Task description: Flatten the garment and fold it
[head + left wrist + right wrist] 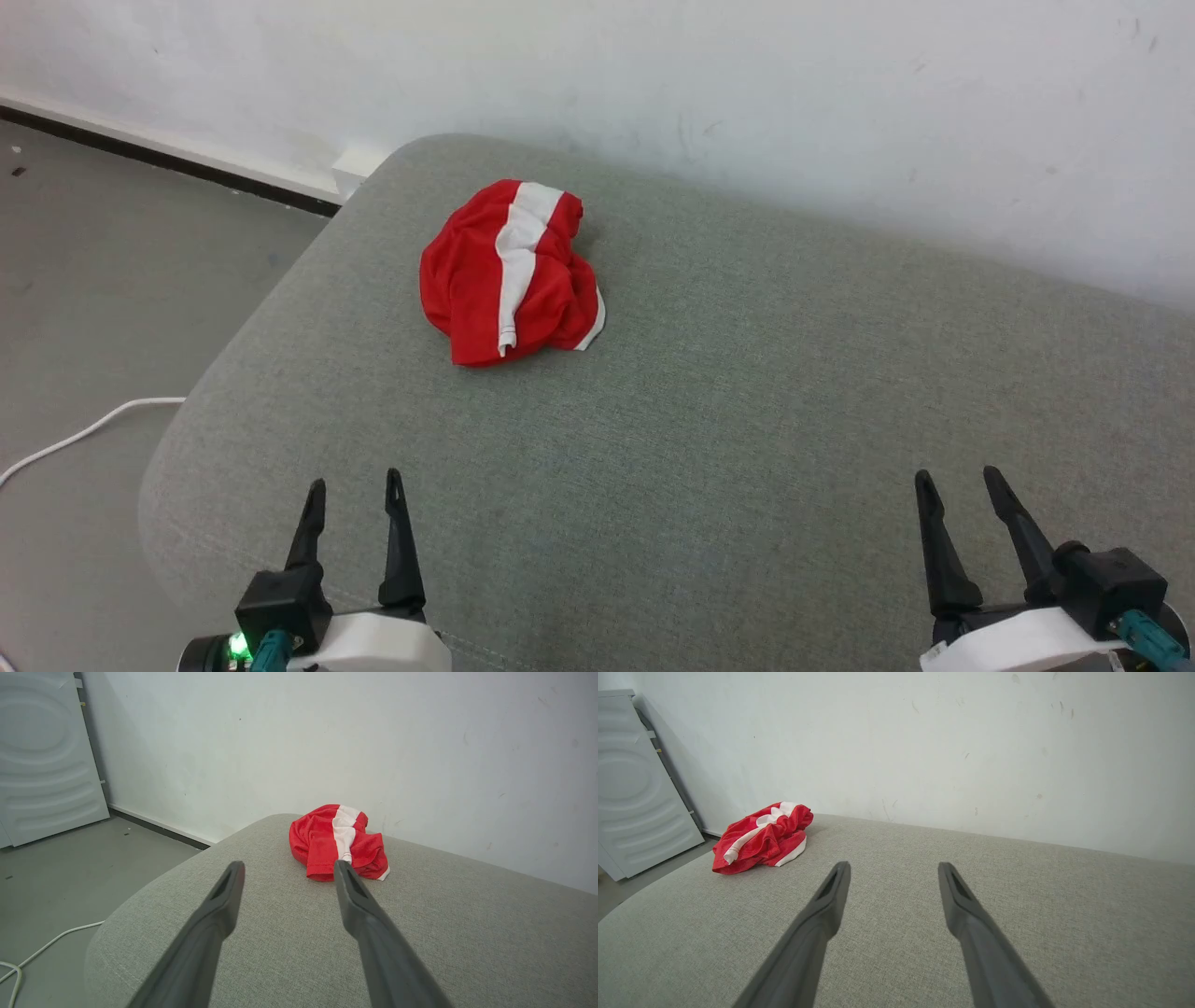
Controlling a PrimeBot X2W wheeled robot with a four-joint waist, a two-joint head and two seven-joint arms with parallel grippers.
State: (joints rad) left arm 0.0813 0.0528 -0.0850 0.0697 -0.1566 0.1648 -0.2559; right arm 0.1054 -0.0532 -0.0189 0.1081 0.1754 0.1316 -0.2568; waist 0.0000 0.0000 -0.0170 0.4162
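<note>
right gripper [893, 873] fingers spread, nothing held, over grey cushion [1017, 905]. Garment [761, 837] crumpled far left, near wall [924, 742], well apart.

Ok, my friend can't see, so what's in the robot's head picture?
A crumpled red garment with a white stripe lies heaped on a grey cushioned seat by a white wall. Near the bottom, the left gripper and right gripper are open, touching nothing.

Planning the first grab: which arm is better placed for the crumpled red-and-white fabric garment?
Probably left: the left gripper faces the crumpled red, white-striped garment almost directly; the right gripper sits far across the grey fabric cushion.
</note>
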